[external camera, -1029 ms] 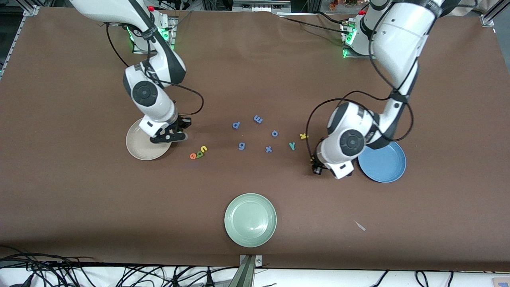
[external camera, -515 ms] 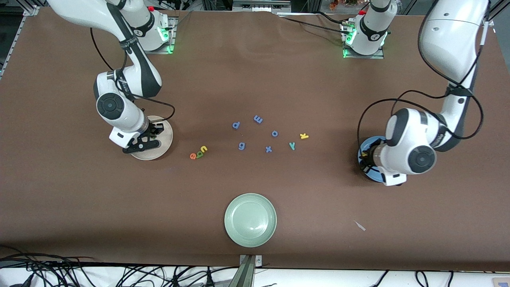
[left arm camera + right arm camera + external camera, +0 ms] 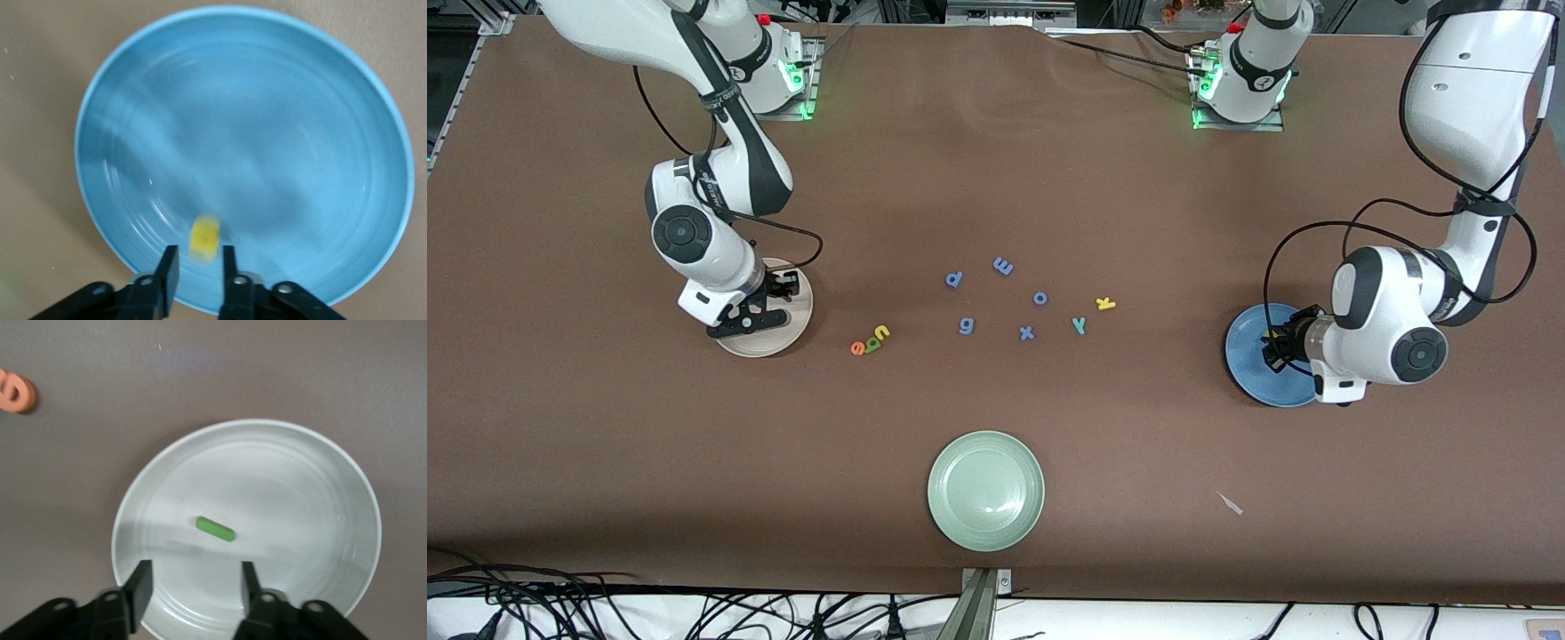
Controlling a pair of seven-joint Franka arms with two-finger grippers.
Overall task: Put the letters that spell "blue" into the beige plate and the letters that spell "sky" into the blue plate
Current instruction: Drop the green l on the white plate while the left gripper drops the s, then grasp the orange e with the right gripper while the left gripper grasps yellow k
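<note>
My right gripper (image 3: 767,300) hangs open over the beige plate (image 3: 786,332). A thin green "l" (image 3: 215,529) lies flat in that plate (image 3: 287,480), just past the fingertips. My left gripper (image 3: 1272,347) is over the blue plate (image 3: 1243,341) with its jaws open. A small yellow letter (image 3: 205,238), too blurred to read, sits free on the blue plate (image 3: 267,127) just ahead of them. On the table between the plates lie orange "e" (image 3: 857,348), green "b" (image 3: 871,343) and yellow "u" (image 3: 882,332) in a cluster, plus yellow "k" (image 3: 1105,303) and teal "y" (image 3: 1079,325).
Blue letters "p" (image 3: 953,279), "m" (image 3: 1003,265), "o" (image 3: 1040,298), "g" (image 3: 966,326) and "x" (image 3: 1026,333) lie mid-table. A pale green plate (image 3: 985,491) stands nearer the front camera. A small scrap (image 3: 1231,503) lies beside it toward the left arm's end.
Both arms swung outward over their plates. Both grippers went from shut to open, the right one widely. The green "l" now lies in the beige plate and the yellow letter is free on the blue plate.
</note>
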